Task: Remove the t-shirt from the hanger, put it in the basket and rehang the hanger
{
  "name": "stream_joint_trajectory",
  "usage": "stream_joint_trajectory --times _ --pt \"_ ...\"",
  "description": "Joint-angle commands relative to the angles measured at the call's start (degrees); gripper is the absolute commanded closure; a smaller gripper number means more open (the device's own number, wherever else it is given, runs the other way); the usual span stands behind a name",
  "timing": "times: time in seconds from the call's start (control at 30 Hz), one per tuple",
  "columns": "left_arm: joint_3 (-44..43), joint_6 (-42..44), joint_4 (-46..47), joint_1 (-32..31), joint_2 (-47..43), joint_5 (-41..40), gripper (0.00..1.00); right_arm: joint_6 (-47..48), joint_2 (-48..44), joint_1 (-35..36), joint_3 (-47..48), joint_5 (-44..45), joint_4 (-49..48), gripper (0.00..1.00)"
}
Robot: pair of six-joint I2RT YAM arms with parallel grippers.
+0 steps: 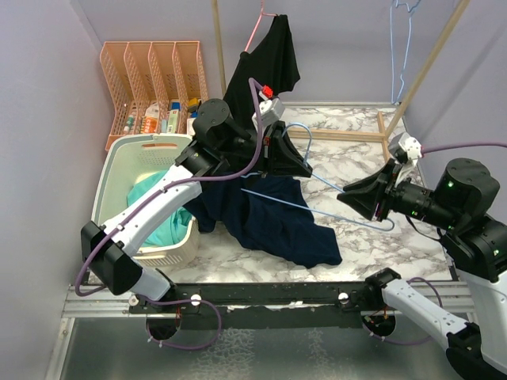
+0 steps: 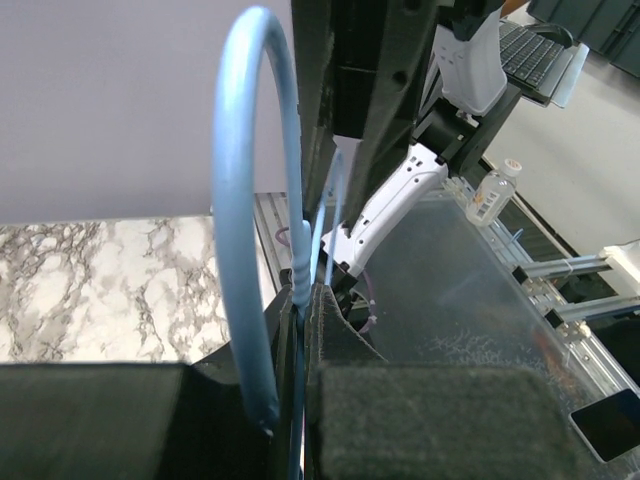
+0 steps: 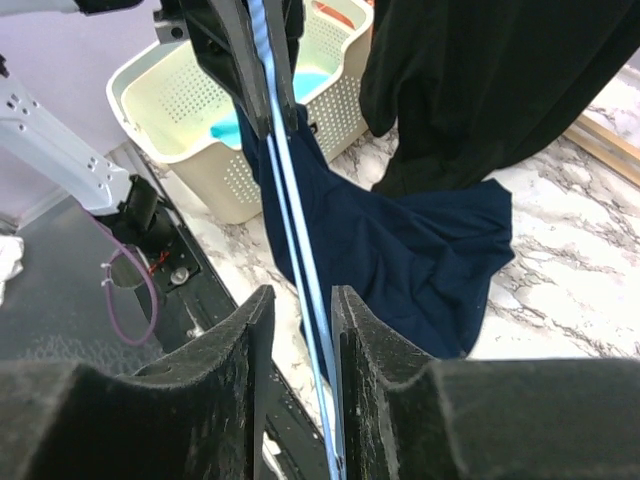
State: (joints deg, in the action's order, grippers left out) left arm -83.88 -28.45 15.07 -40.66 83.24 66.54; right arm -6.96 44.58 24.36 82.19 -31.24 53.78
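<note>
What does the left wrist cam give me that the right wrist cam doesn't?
Left wrist only: the curved hook of the light blue hanger, its neck pinched in the left gripper. Right wrist only: the navy t-shirt on the table, the laundry basket, and the right gripper open around the hanger's straight wire. Both: the hanger itself.

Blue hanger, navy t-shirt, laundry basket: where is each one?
blue hanger (image 2: 232, 250), left wrist view, its curved hook.
navy t-shirt (image 1: 277, 226), top view, middle of the cloth.
laundry basket (image 1: 154, 141), top view, far rim.
</note>
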Motion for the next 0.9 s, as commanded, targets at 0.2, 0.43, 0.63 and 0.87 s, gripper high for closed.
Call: stream_joint_trajectory --times 0.2,0.43,0.63,0.87 --pt "-2.5 -2.8 5.0 -1.2 1.2 1.4 1.0 0.9 -0.3 -0.2 -4.4 -0.9 1.0 0.94" --pt "-3.0 0.5 -0.4 -1.3 1.0 -1.2 0.61 -0.9 -1.8 -0.2 -3.0 4.6 0.7 0.99" --pt "-5.7 15.4 -20.3 -1.2 -2.4 -16.8 0.25 -3.0 -3.1 -0.2 0.7 14.4 4.7 0.99" --pt "1.9 18.1 -23.2 -1.2 -13.0 -38.2 0.25 -6.4 -3.9 -0.1 0.7 26.4 5.5 0.99"
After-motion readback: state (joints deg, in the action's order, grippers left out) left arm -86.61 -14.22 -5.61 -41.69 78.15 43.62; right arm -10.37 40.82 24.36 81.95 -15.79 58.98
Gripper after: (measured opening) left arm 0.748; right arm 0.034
